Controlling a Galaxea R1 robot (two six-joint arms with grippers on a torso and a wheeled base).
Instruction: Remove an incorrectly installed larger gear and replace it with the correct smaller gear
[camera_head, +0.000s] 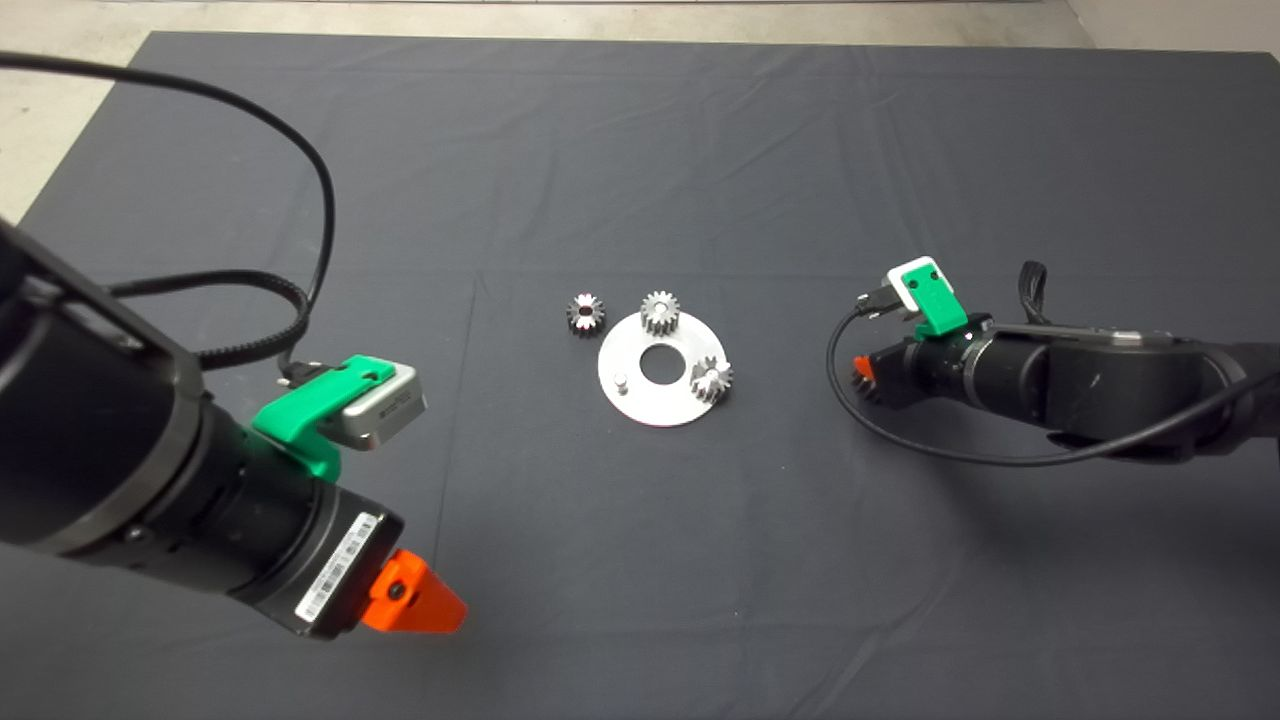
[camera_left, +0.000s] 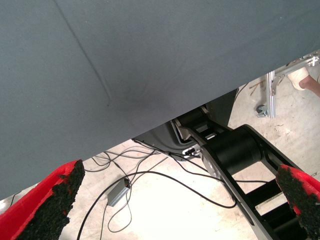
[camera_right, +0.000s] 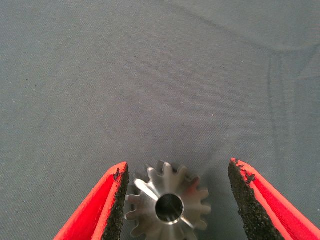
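The larger gear (camera_right: 167, 207) lies flat on the mat between the fingers of my right gripper (camera_right: 177, 165). The fingers are open: one pad (camera_right: 119, 200) is at its teeth and the other stands clear of it. In the head view my right gripper (camera_head: 862, 375) is low over the mat, right of the round silver plate (camera_head: 650, 400), and hides that gear. The smaller gear (camera_head: 585, 313) lies on the mat just left of the plate. My left gripper (camera_head: 420, 600) is open and empty at the lower left.
Two paler gears (camera_head: 660, 313) (camera_head: 711, 380) sit on the plate, and a bare peg (camera_head: 620, 380) stands on its left side. The left wrist view shows the mat's edge (camera_left: 150, 125), floor cables and the robot base.
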